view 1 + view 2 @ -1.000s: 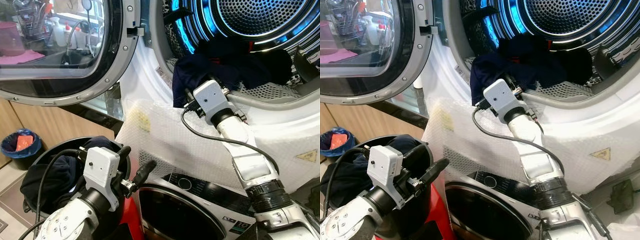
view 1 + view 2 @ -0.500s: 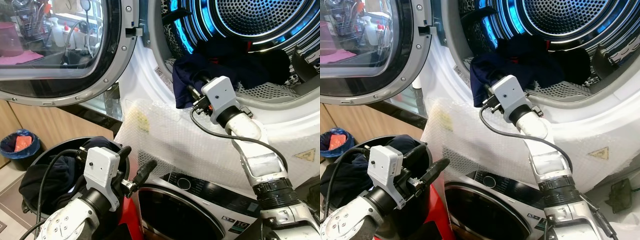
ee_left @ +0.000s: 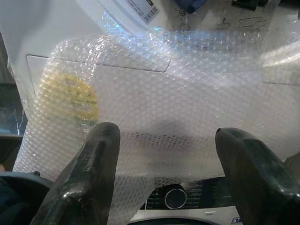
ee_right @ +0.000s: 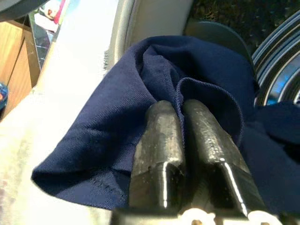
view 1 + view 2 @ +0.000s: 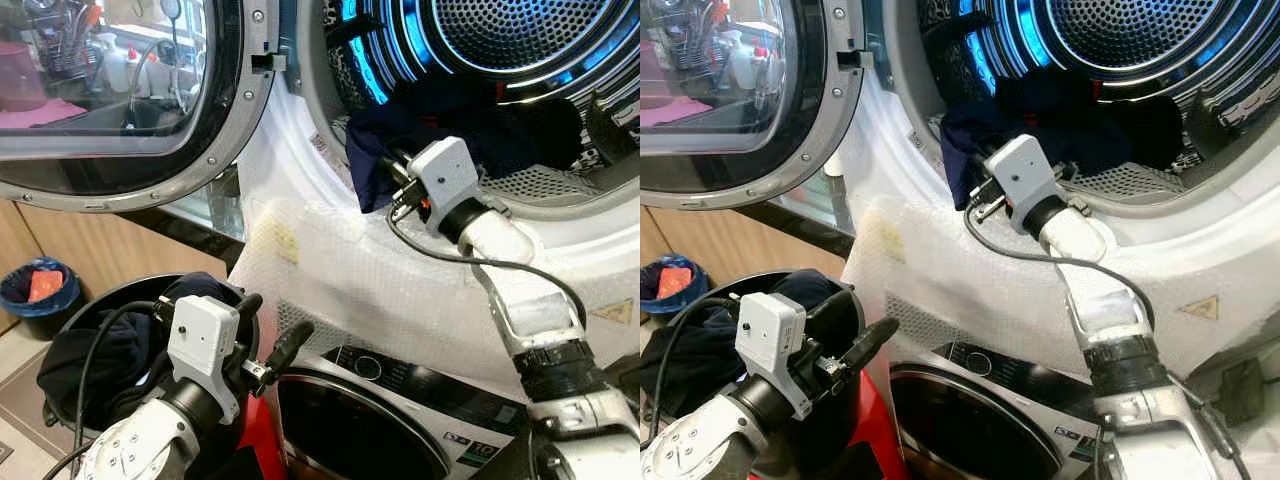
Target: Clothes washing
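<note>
1. Bin (image 5: pixel 30 290), at 9 o'clock low: small, dark, lined with a blue bag, something orange inside; beside wooden cabinets.
2. Door (image 5: pixel 130 100), at 10 o'clock: round, glass, silver-rimmed, swung wide; its glass reflects the room.
3. Basket (image 5: pixel 105 345), at 7 o'clock: black, round, heaped with dark clothes (image 5: pixel 125 350); more remains to load, by the look of it.
4. Left gripper (image 5: pixel 270 335), at 6 o'clock: fingers (image 3: pixel 89 183) spread apart and empty, hovering just beside the basket; pointed at the bubble wrap (image 3: pixel 187 108).
5. Bubble wrap: clear, dimpled sheet draped over the white machine front between the two drums; a yellow patch shows through it.
6. Navy garment (image 4: pixel 122 126), at 1 o'clock: soft knit, folded in ridges, lying across the lip of the upper drum (image 5: pixel 520 40); part hangs outward over the rim.
7. Right gripper (image 4: pixel 185 154): fingers pressed together with a fold of the navy garment pinched between them, at the drum mouth.
8. Drum: perforated steel, ribbed, lit blue.
9. Risk: the overhanging cloth may slide out over the slick wrap if let go too near the rim; a trailing edge could also catch in the door seal.
</note>
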### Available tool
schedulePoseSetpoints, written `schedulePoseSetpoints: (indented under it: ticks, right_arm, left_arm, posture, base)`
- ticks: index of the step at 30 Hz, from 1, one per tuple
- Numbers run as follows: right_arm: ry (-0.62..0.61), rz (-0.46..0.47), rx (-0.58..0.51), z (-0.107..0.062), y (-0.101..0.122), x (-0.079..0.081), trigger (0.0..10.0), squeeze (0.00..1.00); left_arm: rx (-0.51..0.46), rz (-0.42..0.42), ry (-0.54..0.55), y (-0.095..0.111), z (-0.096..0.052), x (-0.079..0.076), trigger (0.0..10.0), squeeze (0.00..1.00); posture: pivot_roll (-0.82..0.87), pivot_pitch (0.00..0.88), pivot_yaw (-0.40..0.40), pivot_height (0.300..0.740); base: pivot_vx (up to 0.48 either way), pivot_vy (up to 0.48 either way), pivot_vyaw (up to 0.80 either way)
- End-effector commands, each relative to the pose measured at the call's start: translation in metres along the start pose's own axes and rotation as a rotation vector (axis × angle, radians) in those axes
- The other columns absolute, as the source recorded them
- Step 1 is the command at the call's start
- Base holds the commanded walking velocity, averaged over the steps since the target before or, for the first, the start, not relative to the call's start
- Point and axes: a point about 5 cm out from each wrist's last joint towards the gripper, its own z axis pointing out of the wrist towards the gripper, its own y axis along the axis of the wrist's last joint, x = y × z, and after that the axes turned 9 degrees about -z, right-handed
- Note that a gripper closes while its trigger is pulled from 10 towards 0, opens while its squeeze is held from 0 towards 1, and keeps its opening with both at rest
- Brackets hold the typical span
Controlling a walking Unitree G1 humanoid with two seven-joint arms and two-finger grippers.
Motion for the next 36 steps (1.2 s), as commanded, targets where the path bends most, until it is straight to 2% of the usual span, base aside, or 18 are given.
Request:
schedulePoseSetpoints:
  ticks: [1,8,13,23,30,36]
  right_arm:
    - [-0.022,-0.008,0.0,0.0,0.002,-0.014,0.0,0.0]
    - [-0.082,-0.074,0.076,0.015,0.007,-0.05,0.0,0.0]
    - [-0.111,-0.141,0.105,0.024,0.015,-0.063,0.0,0.0]
    - [-0.243,-0.242,0.21,0.043,0.028,-0.072,0.0,0.0]
    - [-0.347,-0.223,0.258,0.055,0.042,-0.072,0.0,0.0]
    - [-0.395,-0.226,0.257,0.061,0.06,-0.074,0.0,0.0]
  left_arm:
    - [-0.004,0.006,-0.011,0.002,-0.001,-0.004,10.0,0.0]
    - [-0.005,0.001,-0.012,0.002,-0.001,-0.005,10.0,0.0]
    - [-0.007,-0.001,-0.007,0.002,-0.001,-0.006,10.0,0.0]
    - [-0.009,-0.006,0.006,0.002,-0.003,-0.006,10.0,0.0]
    - [-0.008,-0.018,0.005,0.001,-0.003,-0.008,10.0,0.0]
    - [0.003,-0.044,0.003,-0.002,-0.005,-0.015,10.0,0.0]
  posture:
    - [0.13,0.06,-0.136,0.74]
    - [0.12,0.068,-0.139,0.74]
    - [0.13,0.072,-0.145,0.74]
    - [0.13,0.076,-0.15,0.74]
    - [0.12,0.095,-0.153,0.74]
    - [0.1,0.13,-0.173,0.74]
  base:
    - [0.0,0.0,0.0]
    - [0.0,0.0,0.0]
    - [0.0,0.0,0.0]
    - [0.0,0.0,0.0]
    - [0.0,0.0,0.0]
    - [0.0,0.0,0.0]
